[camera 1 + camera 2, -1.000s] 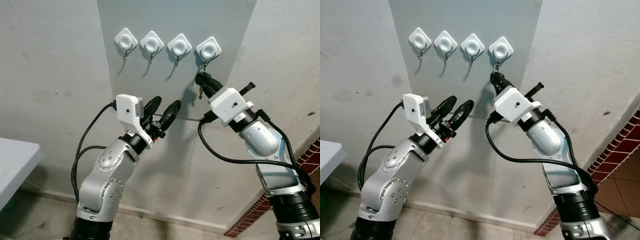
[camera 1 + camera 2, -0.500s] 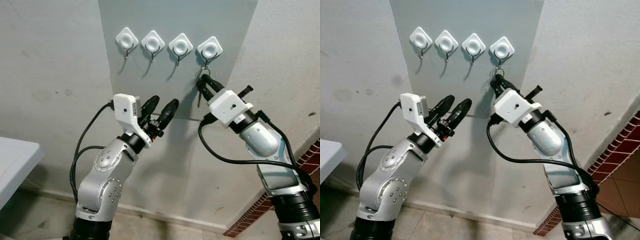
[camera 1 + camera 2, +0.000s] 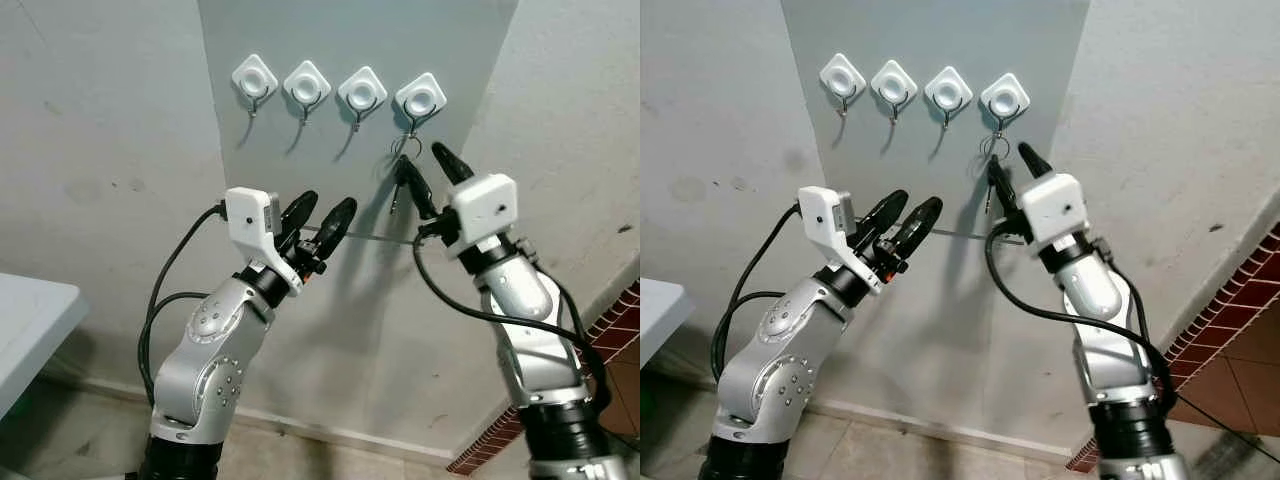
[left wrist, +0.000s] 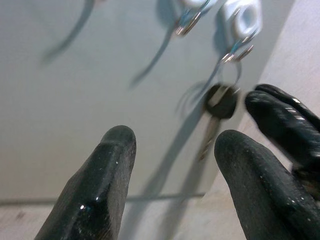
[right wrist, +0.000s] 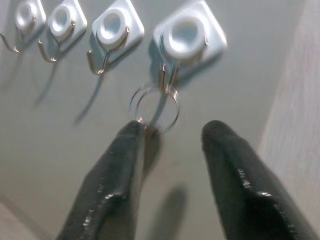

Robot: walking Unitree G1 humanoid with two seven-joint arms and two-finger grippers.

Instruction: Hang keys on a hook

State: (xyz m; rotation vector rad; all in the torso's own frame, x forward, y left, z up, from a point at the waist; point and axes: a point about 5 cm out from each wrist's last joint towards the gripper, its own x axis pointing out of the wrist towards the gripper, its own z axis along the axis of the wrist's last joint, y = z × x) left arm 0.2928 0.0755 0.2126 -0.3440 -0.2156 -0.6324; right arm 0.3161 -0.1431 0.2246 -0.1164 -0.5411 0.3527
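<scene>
A key ring (image 3: 405, 148) with a black-headed key (image 4: 220, 101) hangs on the rightmost white hook (image 3: 419, 98) of a row on the grey wall panel (image 3: 340, 40). My right gripper (image 3: 432, 172) is open just below that hook. One of its fingers (image 3: 415, 188) lies beside the key, and nothing is held between them. In the right wrist view the ring (image 5: 176, 110) dangles from the hook (image 5: 189, 35) just beyond the open right gripper (image 5: 175, 131). My left gripper (image 3: 325, 204) is open and empty, raised before the panel to the left of the key.
Three more white hooks (image 3: 306, 82) to the left carry nothing. A thin ledge line (image 3: 370, 238) crosses the wall behind the grippers. A white table corner (image 3: 30, 320) juts in at the lower left. Red brickwork (image 3: 500, 430) shows at the lower right.
My right gripper has opened and let go of the keys, which now hang from the rightmost hook. Its wrist has turned and drawn slightly back. The left arm barely moved.
</scene>
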